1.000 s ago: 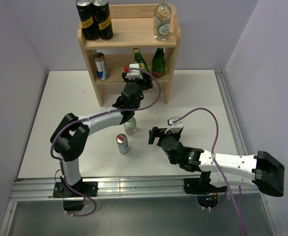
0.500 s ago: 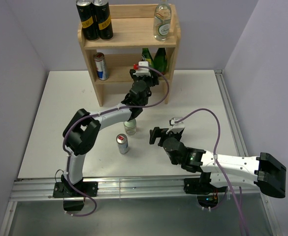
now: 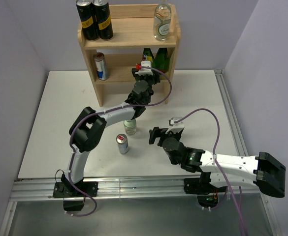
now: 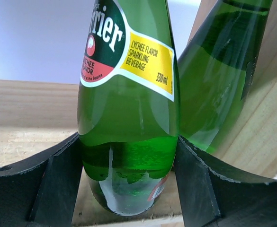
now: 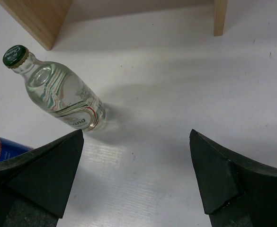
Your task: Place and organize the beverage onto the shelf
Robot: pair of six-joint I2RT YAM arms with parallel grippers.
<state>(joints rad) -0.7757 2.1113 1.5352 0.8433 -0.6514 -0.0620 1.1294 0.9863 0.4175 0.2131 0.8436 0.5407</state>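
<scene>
A green glass bottle (image 4: 129, 118) wears a dark-green, red and yellow label; a second green bottle (image 4: 223, 80) stands at its two o'clock. The shelf (image 3: 131, 29) is pale wood, its top cans (image 3: 102, 19) black and gold at ten o'clock. On the white table (image 3: 50, 113), a clear bottle (image 5: 58, 92) carries a green cap.

A robotics lab test cell: white table (image 3: 55, 113) boxed in by bare lavender partition walls (image 3: 16, 49), aluminium rail (image 3: 134, 188) along its near edge, small shelf (image 3: 134, 27) at the far side
</scene>
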